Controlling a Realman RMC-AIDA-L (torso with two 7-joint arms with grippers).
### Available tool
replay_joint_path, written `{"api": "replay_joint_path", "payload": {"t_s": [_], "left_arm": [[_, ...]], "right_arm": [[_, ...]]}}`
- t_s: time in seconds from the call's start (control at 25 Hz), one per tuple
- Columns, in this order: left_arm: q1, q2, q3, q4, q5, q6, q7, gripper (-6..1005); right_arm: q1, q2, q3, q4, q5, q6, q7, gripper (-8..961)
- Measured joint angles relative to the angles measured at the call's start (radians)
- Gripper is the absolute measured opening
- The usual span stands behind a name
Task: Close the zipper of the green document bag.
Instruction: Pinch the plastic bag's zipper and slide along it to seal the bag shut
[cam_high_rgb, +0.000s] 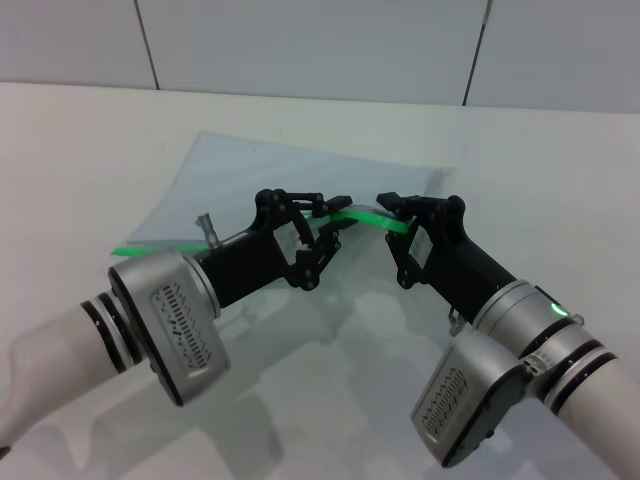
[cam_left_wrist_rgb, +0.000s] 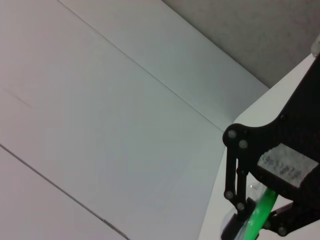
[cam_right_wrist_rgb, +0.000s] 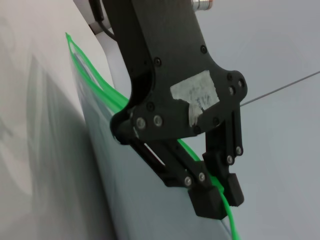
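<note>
The green document bag (cam_high_rgb: 290, 175) rests partly on the white table, pale and translucent. Its zipper (cam_high_rgb: 150, 247) is a bright green strip along the near edge, lifted off the table in the middle. My left gripper (cam_high_rgb: 335, 228) is shut on that strip from the left. My right gripper (cam_high_rgb: 393, 208) is shut on it from the right, a short gap away. The right wrist view shows the right gripper pinching the zipper (cam_right_wrist_rgb: 95, 80) above the bag's sheet (cam_right_wrist_rgb: 140, 190). In the left wrist view, the left gripper holds the zipper (cam_left_wrist_rgb: 262, 210). I cannot make out the slider.
The white table (cam_high_rgb: 80, 150) stretches around the bag on all sides. A pale panelled wall (cam_high_rgb: 300, 40) rises behind the far edge. Both forearms cross the table's near part.
</note>
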Motion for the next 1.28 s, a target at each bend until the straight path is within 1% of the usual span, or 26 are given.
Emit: {"api": "replay_joint_path", "payload": {"t_s": [1.0,1.28], "left_arm": [[0.002,0.0,-0.008,-0.011,-0.005,-0.005,0.004,83],[0.006,0.0,-0.01,-0.012,-0.017,-0.007,-0.004,84]], "right_arm": [[-0.001,0.0,0.0,0.003,0.0,0.004,-0.006,59],[-0.003,0.0,0.0,-0.001,0.002,0.002,-0.003,60]]}}
